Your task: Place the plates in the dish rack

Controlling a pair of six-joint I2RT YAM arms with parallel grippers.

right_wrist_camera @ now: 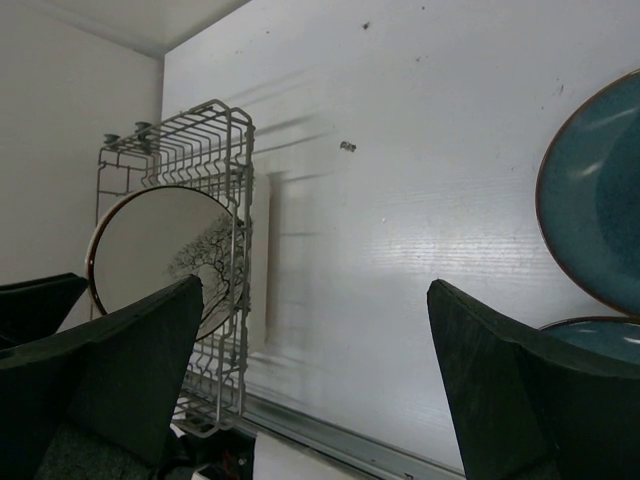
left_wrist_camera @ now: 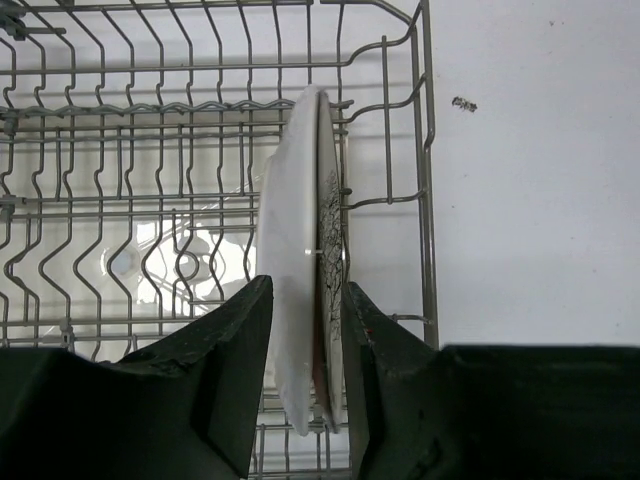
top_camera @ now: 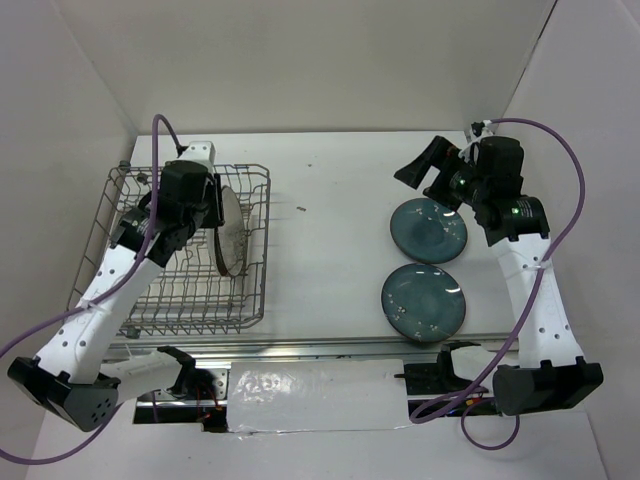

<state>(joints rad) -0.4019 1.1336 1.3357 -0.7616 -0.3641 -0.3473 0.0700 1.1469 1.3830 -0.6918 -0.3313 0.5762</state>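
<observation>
The grey wire dish rack stands at the left. Two plates stand on edge in it, pressed together: one showing a white back and the cream plate with the grey tree pattern, which also shows in the right wrist view. My left gripper is above the rack, narrowed onto the pair, with a finger against each outer face. Two dark teal plates lie flat on the table at the right. My right gripper hangs wide open and empty above the far teal plate's back edge.
White walls close in the table at the back and both sides. A metal rail runs along the front edge, with a white sheet in front of it between the arm bases. A small dark speck lies on the table right of the rack.
</observation>
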